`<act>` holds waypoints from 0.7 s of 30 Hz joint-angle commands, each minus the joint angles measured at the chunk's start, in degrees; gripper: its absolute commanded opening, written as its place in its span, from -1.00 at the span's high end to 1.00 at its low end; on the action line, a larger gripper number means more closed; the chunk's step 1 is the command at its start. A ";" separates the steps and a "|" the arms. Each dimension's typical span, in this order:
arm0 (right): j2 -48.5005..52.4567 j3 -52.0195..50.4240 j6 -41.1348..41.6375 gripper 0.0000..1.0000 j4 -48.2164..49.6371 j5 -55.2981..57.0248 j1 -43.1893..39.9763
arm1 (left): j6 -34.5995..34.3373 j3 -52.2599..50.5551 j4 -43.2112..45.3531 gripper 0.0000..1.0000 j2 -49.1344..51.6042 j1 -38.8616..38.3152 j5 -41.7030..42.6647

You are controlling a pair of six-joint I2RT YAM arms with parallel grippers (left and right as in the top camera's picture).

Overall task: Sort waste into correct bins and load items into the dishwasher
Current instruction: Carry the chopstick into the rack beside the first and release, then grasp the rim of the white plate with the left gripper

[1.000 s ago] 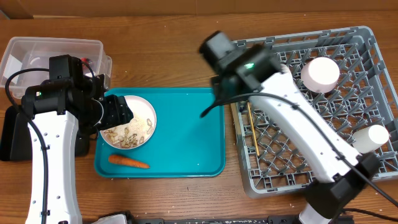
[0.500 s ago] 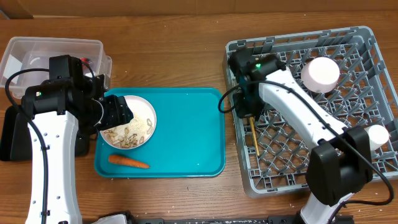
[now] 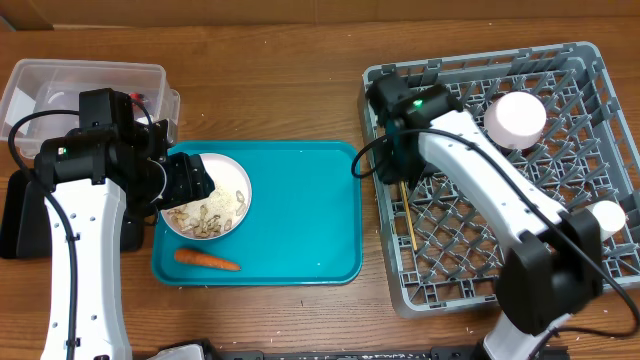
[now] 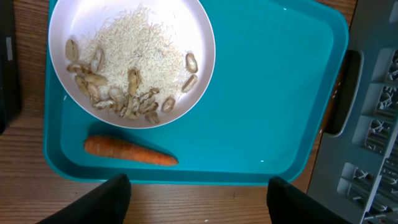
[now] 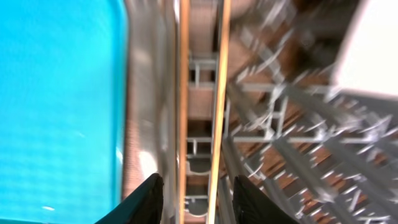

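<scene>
The chopsticks (image 3: 408, 215) lie side by side on the lattice floor at the left side of the dishwasher (image 3: 590, 90). In the right wrist view the chopsticks (image 5: 219, 93) run between the fingers of my right gripper (image 5: 199, 199), which is open with a gap on each side. My right gripper (image 3: 402, 172) hangs over their far end. My left gripper (image 3: 195, 182) is wide open and empty above the left rim of a white plate (image 4: 132, 59) of beige food scraps. An orange carrot (image 4: 130, 150) lies beside the plate on the teal tray (image 3: 300, 220).
A clear tub (image 3: 90, 80) stands at the back left, something red showing inside. A black tray (image 3: 15, 215) lies partly under my left arm. Two white cups (image 3: 516, 118) (image 3: 598, 218) stand upside down in the rack. Upright pegs crowd the rack floor.
My right arm has swung down to the rack's left side, and its jaws have parted from the chopsticks. The left arm, plate and carrot have not moved.
</scene>
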 commanded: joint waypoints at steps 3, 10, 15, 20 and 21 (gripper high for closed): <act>-13.44 10.29 5.77 -0.50 1.01 1.97 -2.05 | -0.20 0.44 0.02 -0.54 -0.22 0.15 -0.15; -22.03 11.39 2.12 -1.00 -1.38 -11.41 -12.52 | -0.20 0.11 0.04 -0.55 -0.22 0.15 -0.13; -21.99 10.23 0.70 -1.00 -11.06 -11.72 -16.44 | -0.74 -1.97 0.76 -0.55 -0.22 0.13 0.22; -22.01 9.55 -2.60 -1.00 -13.94 -11.52 -18.53 | -0.72 -6.08 3.87 -0.48 -0.22 -3.19 0.52; -22.01 9.55 -2.99 -1.00 -14.12 -11.26 -19.15 | -0.70 -6.82 4.94 -0.47 -0.22 -4.50 0.46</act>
